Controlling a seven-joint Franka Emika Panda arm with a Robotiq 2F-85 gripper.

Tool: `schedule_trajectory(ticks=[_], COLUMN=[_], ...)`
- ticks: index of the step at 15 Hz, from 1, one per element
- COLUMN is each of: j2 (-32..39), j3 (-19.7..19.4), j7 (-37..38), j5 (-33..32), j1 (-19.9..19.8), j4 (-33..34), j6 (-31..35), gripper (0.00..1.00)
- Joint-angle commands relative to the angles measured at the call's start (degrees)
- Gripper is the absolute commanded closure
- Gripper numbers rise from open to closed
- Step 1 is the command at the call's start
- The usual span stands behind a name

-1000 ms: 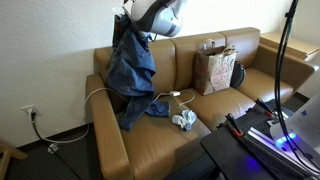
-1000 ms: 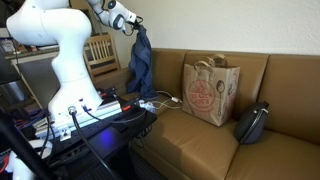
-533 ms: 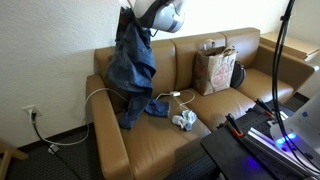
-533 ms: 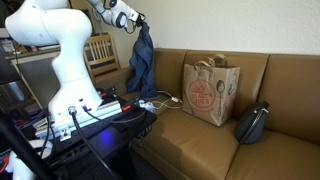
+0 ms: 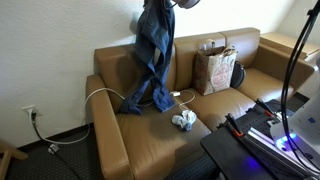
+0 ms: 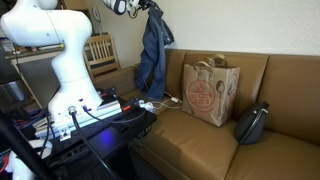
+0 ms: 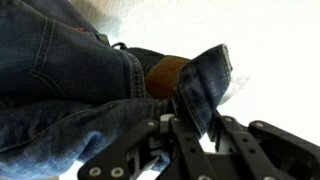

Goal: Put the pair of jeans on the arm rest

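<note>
my jaws are clamped on a fold of the pair of jeans (image 7: pixel 70 90), faded creased denim hanging limp over the sofa seat (image 5: pixel 165 140) beside the rounded tan leather arm rest (image 5: pixel 105 125).

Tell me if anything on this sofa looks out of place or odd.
The pair of jeans dangles in mid-air, pinched by the gripper, its lower ends reaching the seat rather than lying on the arm rest. A white cable snakes loose across it, and a small crumpled cloth sits near the seat's front edge.
</note>
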Motion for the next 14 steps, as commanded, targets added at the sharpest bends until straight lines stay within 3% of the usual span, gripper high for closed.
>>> schedule_trajectory(ticks=[1,4,6,7,10,11,12,14], j2=[3.59,7.36,9.25,5.04,8.20,8.45,5.37,9.78], j3=[-13.03,-20.96,-23.38,-19.05,-21.63,-21.64,-19.69,-23.72], j7=[5.79,11.03,15.39,7.95,15.20,15.60,12.45,17.90], j5=[8.10,16.37,20.83,20.30,19.58,19.59,21.13,21.63], j1=[10.32,18.47,21.89,17.73,21.11,21.15,20.16,23.41], j4=[-8.59,-17.74,-23.42,-18.17,-23.94,-24.05,-22.28,-25.20], j6=[1.23,1.11,0.93,0.86,0.05,0.05,2.61,0.72], gripper=[0.94,0.94,0.94,0.75,0.75,0.94,0.94,0.94])
